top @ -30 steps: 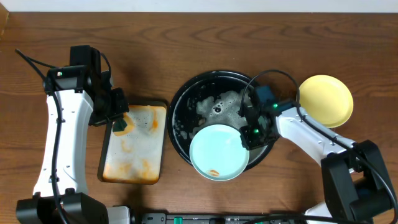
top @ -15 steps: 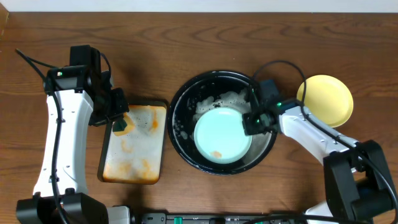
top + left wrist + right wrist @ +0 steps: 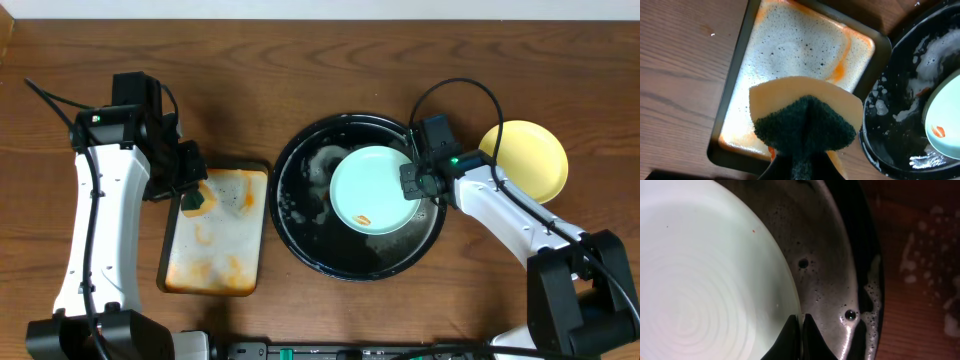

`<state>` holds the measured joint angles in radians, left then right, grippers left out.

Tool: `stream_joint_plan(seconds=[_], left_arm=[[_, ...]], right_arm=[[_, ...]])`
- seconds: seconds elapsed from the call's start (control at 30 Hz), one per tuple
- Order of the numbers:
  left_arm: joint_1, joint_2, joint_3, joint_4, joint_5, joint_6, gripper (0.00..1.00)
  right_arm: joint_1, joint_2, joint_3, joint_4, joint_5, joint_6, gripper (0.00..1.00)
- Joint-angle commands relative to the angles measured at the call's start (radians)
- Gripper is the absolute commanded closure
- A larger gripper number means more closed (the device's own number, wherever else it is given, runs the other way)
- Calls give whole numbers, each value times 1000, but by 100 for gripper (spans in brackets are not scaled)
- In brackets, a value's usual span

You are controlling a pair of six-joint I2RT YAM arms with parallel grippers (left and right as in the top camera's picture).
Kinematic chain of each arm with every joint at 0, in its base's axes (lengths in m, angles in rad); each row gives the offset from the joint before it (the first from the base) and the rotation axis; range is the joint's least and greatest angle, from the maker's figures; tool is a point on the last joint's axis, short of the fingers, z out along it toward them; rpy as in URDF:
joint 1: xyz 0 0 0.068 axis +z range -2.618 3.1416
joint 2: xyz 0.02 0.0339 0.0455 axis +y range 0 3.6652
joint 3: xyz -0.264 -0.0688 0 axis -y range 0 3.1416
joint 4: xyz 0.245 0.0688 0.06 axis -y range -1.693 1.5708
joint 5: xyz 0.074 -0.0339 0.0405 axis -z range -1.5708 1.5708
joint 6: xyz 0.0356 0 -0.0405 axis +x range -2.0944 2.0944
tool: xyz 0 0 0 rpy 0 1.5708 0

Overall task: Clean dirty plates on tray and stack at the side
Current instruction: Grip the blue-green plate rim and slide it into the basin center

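A whitish mint plate [image 3: 371,190] with a small orange smear lies in the upper right part of the round black tray [image 3: 300,235], which is wet with foam. My right gripper [image 3: 414,182] is shut on that plate's right rim; the right wrist view shows the plate [image 3: 705,285] with its edge pinched in my right gripper [image 3: 801,322] over the wet tray [image 3: 840,270]. A pale yellow plate [image 3: 525,160] rests on the wood to the right. My left gripper [image 3: 192,198] is shut on a dark green sponge [image 3: 805,125] over the small tray's top left corner.
The rectangular orange-stained tray [image 3: 215,235] with foam lies left of the black tray. Soap splashes mark the wood beside the black tray's rim [image 3: 940,280]. Cables run along the near table edge.
My right gripper has dragged the mint plate from the tray's near edge up and to the right inside the tray. The left arm and sponge have not moved.
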<state>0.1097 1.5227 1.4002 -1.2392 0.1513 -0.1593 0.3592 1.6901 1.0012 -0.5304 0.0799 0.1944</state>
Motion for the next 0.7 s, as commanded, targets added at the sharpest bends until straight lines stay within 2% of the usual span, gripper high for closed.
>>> stream_joint_plan(seconds=[0.0, 0.13, 0.17, 0.2, 0.23, 0.3, 0.43, 0.53, 0.57, 0.67], left_arm=[[3, -8, -1, 3, -2, 9, 92], [3, -8, -1, 3, -2, 9, 91], [3, -8, -1, 3, -2, 9, 91], [3, -8, -1, 3, -2, 9, 92], [3, -8, -1, 3, -2, 9, 92], [3, -8, -1, 7, -2, 9, 91], [3, -8, -1, 7, -2, 9, 91], [3, -8, -1, 7, -2, 9, 91], [3, -8, -1, 7, -2, 9, 91], [3, -8, -1, 7, -2, 9, 91]], right_arm=[[4, -16, 12, -27, 19, 48, 99], [14, -16, 12, -163, -179, 127, 97], [18, -16, 12, -192, -222, 132, 91], [22, -17, 12, -210, -251, 131, 77], [26, -17, 12, -222, -257, 129, 67], [28, -17, 12, -229, -232, 86, 60], [12, -17, 13, -166, -110, -34, 60], [-3, -17, 13, -70, -145, -219, 61], [-5, -16, 12, -43, -172, -277, 65], [-5, -16, 12, -11, -245, -356, 69]])
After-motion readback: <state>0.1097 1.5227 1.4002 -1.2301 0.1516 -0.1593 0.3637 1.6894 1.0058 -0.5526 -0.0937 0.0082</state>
